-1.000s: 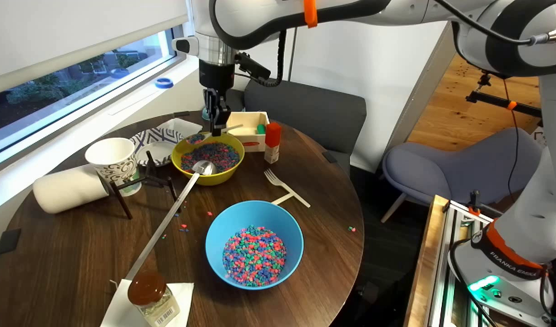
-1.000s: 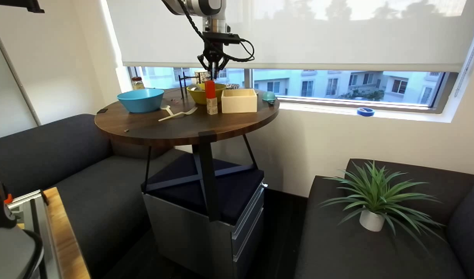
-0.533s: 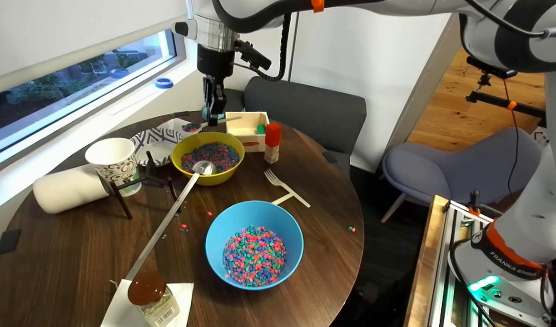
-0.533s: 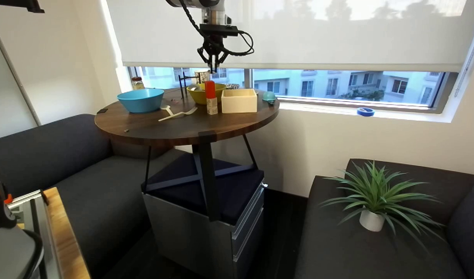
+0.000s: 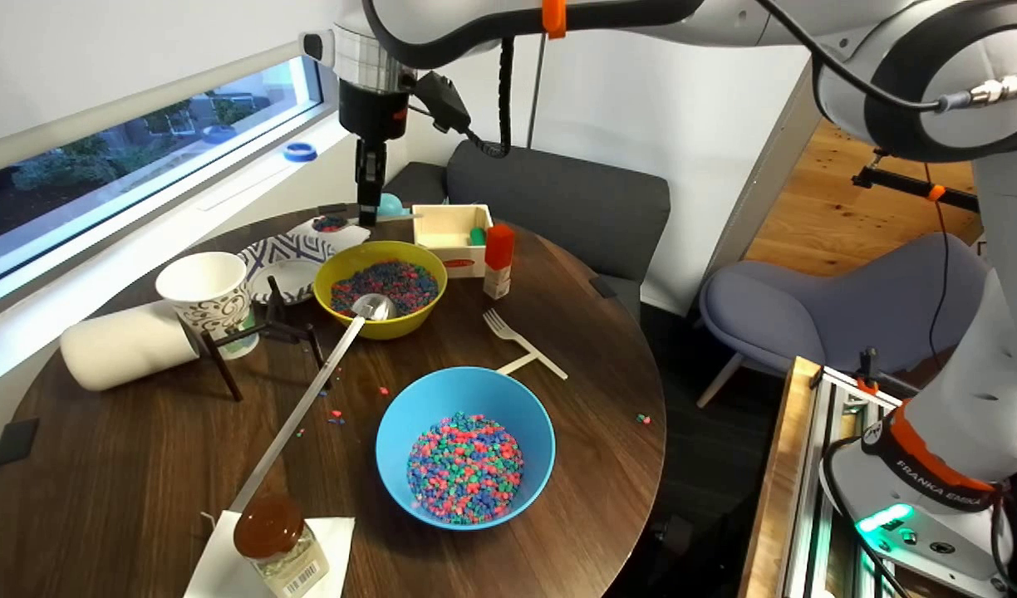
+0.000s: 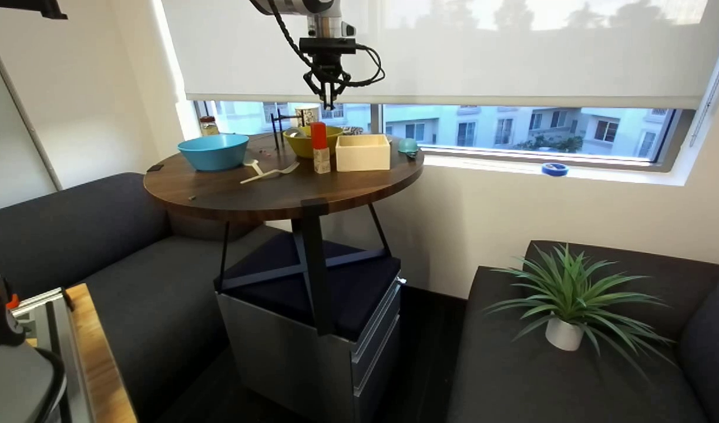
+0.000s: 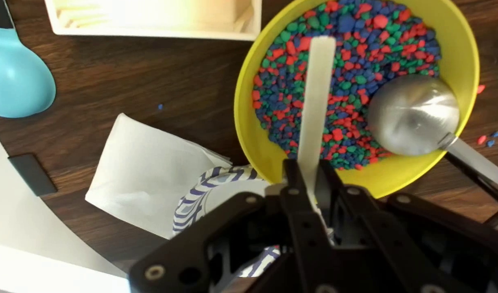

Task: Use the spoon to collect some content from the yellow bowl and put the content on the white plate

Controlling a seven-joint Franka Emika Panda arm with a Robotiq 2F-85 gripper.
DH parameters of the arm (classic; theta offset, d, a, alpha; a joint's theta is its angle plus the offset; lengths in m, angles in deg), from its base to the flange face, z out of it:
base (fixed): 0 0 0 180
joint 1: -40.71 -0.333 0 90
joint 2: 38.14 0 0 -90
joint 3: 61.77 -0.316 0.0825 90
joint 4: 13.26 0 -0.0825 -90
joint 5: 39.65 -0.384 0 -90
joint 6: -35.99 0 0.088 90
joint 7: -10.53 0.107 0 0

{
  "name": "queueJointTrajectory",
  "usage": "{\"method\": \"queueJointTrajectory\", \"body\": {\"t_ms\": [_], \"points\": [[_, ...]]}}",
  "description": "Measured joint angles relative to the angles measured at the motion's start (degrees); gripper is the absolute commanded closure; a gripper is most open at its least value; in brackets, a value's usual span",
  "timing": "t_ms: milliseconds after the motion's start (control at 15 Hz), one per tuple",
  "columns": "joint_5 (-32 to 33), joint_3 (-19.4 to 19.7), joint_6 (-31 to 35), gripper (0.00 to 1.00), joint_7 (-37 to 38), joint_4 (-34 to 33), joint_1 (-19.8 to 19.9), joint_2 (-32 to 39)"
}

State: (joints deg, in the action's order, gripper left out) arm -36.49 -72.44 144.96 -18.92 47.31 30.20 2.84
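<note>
My gripper [image 5: 368, 218] is shut on the spoon [image 7: 316, 101], whose pale handle sticks out between the fingers toward the yellow bowl [image 7: 395, 178]. In an exterior view the spoon's head holds a heap of content [image 5: 330, 223] and hangs in the air, level, in front of the white paper behind the white plate [image 5: 280, 251]. The wrist view hides that head behind the gripper. More red, blue and green content [image 7: 285, 89] fills the bottom of the yellow bowl. The patterned plate stands beside the bowl, partly covered by my gripper in the wrist view.
A long-handled metal ladle [image 7: 413, 114] rests in the yellow bowl. Close by are a black tripod stand [image 5: 280, 328], a paper cup [image 5: 203, 282], a white box [image 5: 452, 241], a red-topped carton [image 5: 498, 262] and a napkin [image 7: 151, 175]. Nearer stands a blue bowl [image 5: 467, 386].
My gripper has risen and moved toward the window, carrying the loaded spoon from over the yellow bowl to the plate's side. The bowl and plate have not moved.
</note>
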Motion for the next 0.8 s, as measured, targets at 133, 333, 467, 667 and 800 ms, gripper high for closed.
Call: {"method": "queueJointTrajectory", "body": {"t_ms": [133, 333, 467, 667, 800], "points": [[1.4, 0.8, -0.9, 0.96, 2.9, -3.6, -1.4, 2.5], [3.5, 2.3, -3.4, 0.96, 6.4, -9.0, -3.3, 6.1], [5.6, 3.4, -5.2, 0.96, 7.7, -12.4, -4.7, 8.3], [9.1, 5.4, -7.9, 0.96, 8.9, -16.7, -7.4, 10.9], [11.0, 6.7, -9.3, 0.96, 9.1, -19.2, -9.2, 12.4]]}}
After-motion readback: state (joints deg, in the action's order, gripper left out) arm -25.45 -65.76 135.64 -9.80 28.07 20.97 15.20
